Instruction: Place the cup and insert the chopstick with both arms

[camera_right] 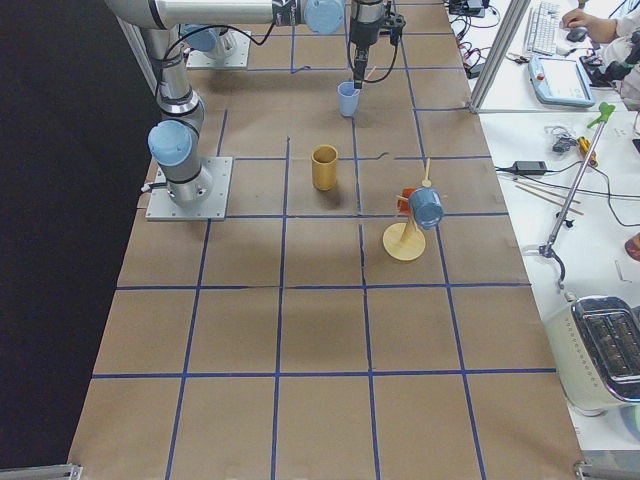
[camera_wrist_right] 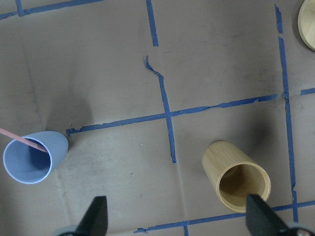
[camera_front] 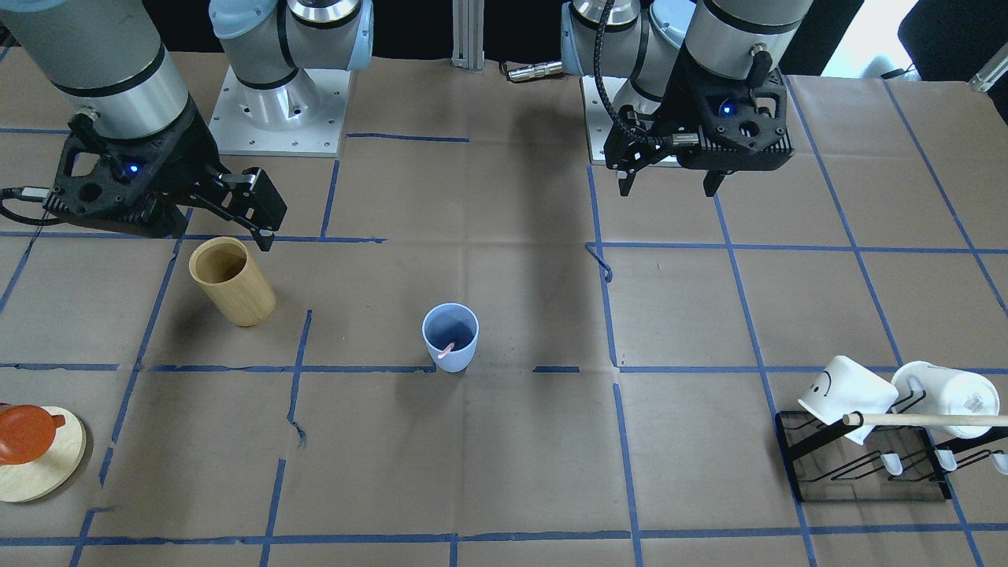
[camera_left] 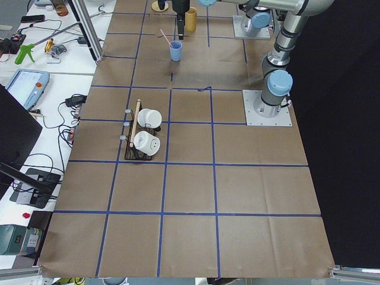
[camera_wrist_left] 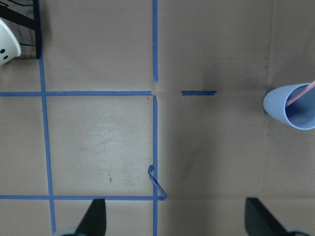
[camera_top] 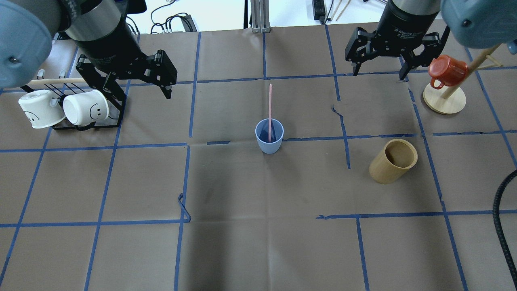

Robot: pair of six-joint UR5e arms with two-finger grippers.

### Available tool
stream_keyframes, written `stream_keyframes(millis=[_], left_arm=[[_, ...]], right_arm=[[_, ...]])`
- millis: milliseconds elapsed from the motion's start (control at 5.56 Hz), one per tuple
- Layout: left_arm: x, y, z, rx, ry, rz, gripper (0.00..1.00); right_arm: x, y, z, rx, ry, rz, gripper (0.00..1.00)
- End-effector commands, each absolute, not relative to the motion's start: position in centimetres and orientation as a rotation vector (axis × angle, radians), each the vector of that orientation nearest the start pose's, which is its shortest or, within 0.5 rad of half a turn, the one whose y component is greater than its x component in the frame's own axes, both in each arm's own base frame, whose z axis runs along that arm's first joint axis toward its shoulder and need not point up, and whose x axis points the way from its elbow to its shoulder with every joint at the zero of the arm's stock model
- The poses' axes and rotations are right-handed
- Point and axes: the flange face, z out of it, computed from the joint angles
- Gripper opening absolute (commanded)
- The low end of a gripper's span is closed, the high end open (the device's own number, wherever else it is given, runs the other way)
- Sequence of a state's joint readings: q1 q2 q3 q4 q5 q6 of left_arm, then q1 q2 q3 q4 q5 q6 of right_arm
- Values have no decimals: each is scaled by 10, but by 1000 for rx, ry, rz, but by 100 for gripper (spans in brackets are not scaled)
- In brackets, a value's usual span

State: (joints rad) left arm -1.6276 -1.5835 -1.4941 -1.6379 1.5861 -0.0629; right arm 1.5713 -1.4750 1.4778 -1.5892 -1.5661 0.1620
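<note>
At the middle of the table (camera_top: 250, 242), the blue cup (camera_top: 269, 139) stands upright on the brown paper, touching a blue tape line. The pink chopstick (camera_top: 270, 103) is inside it; it leans on the rim and points away from the robot. Both arms are up above the table and well apart from the cup. The left gripper (camera_top: 141, 95) hangs well back from the black rack (camera_top: 87, 126), which carries two white mugs (camera_top: 85, 107). Its jaws are spread wide and hold nothing. The right gripper (camera_top: 378, 72) hangs on the other side, well back from the red mug (camera_top: 444, 69) that sits on a wooden stand (camera_top: 444, 101). Its jaws are also spread wide and empty. On the robot's right, a bamboo cup (camera_top: 394, 161) stands upright, well apart from the blue cup and nearer to the robot than the wooden stand.
</note>
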Motion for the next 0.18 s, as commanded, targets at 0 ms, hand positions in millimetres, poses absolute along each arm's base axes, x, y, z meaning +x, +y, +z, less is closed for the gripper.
stream_keyframes(millis=[0], left_arm=[[-160, -488, 513, -10, 3126, 3, 99]], right_arm=[[134, -534, 486, 255, 3127, -26, 100]])
